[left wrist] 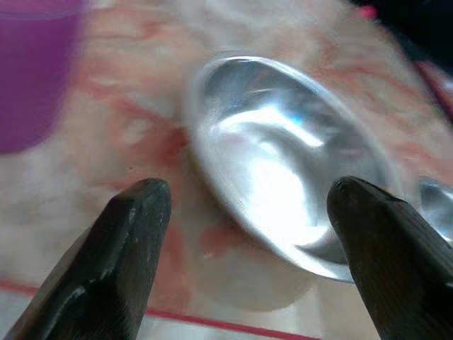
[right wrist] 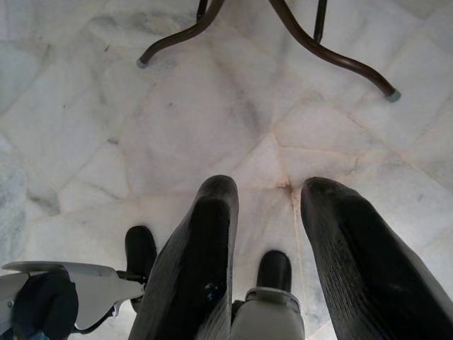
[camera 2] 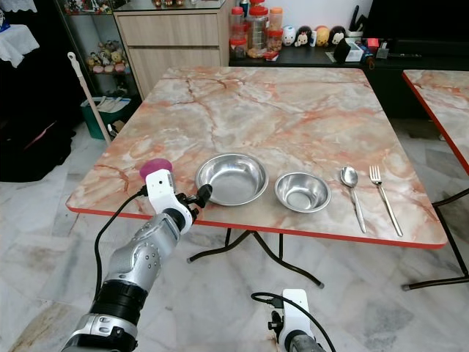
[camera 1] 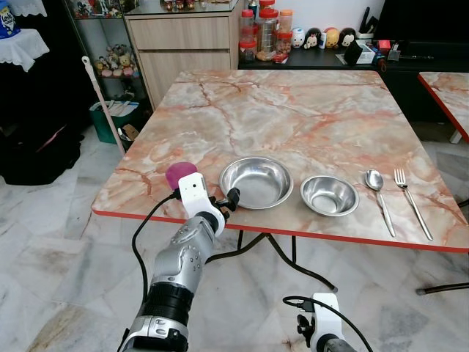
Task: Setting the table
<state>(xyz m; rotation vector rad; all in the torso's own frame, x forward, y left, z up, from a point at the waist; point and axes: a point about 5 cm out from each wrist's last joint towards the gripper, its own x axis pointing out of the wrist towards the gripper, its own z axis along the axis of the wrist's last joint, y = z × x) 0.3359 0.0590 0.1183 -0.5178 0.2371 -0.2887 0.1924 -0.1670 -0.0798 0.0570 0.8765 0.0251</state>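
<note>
- Counter [camera 1: 308, 110] with a marble pattern and a red edge carries all the things, in a row near its front edge.
- From the robot's left to right the row is: a purple cup [camera 1: 179, 174], a large steel bowl [camera 1: 256, 182], a small steel bowl [camera 1: 329, 195], a spoon [camera 1: 378, 192] and a fork [camera 1: 410, 199].
- The large steel bowl and the small steel bowl stand just beside each other, with a narrow gap between them; both are upright and hold nothing.
- The spoon and the fork lie side by side, apart, with their handles toward the front edge.
- The left claw [camera 1: 223, 203] is at the front edge of the counter, between the purple cup and the large steel bowl, beside the bowl's rim.
- In the left wrist view the two black fingers [left wrist: 127, 241] are spread wide apart and hold nothing; the large steel bowl [left wrist: 283, 170] is between and beyond them, and the purple cup [left wrist: 35, 71] is to one side, blurred.
- The right claw [right wrist: 265, 248] hangs low over the marble floor [right wrist: 212, 120], below the counter; its fingers are apart and hold nothing.
- The dark metal legs [right wrist: 333, 53] of the counter are in the right wrist view.
- Behind the counter stand a wooden cabinet [camera 1: 183, 44] and a dark shelf with jars [camera 1: 264, 29] and small figures.
</note>
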